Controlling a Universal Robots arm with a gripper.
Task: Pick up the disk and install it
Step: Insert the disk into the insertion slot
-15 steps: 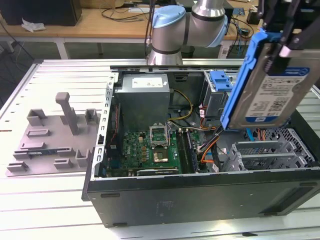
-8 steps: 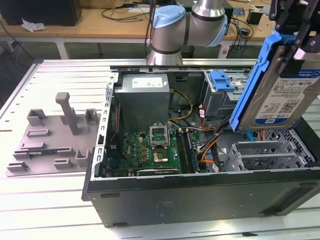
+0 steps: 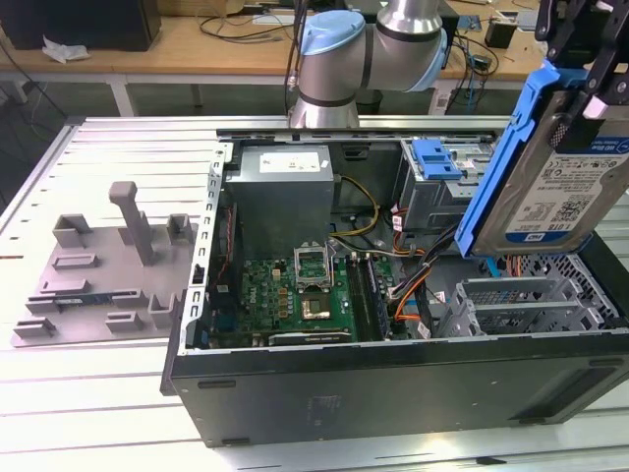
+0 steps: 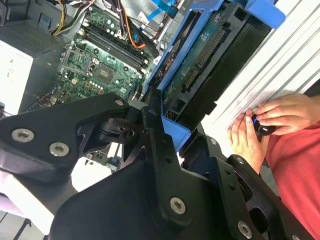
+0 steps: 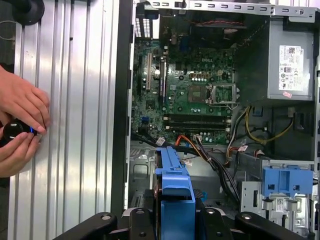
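— Where is the disk (image 3: 560,177)?

— In the air. The fingers (image 4: 152,135) are clamped on one end of its blue bracket (image 3: 501,167) and hold it above the open computer case (image 3: 393,383), at the exterior view's right.

— How does it lie?

— Steeply on end. Its long axis runs down and away from the fingers, the label faces the exterior camera, and the free end hangs over the case's inside. In the first wrist view it is seen edge-on, pointing into the case.

— And the place it belongs?

— Judging by the task, the empty metal drive cage (image 3: 432,202) low in the case. It sits below the disk's free end, toward the case's near wall in the exterior view. The two are near each other but apart.

— What lies between them?

— A bundle of cables (image 3: 413,285), orange and black, runs past the foot of the cage and under the disk's free end. The motherboard (image 3: 295,295) and the power supply (image 3: 280,187) lie farther toward the exterior view's left.

— Anything outside the case?

— A person's hands (image 5: 20,125) rest on the desk (image 3: 118,413) just beside the case wall, holding a small black object. A grey fixture plate (image 3: 108,265) sits on the desk on the case's other side, well apart from the disk.
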